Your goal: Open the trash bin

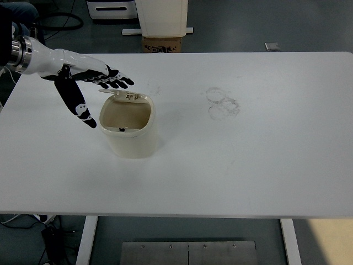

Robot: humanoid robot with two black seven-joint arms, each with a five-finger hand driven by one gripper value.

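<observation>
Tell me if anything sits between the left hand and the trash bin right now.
Nothing visible does. The left hand hangs open above and behind the trash bin, whose lid is flipped up at the back rim. Only bare table lies around them.

No print, label or number is legible anywhere; the cardboard box's (164, 44) markings are too blurred.
</observation>
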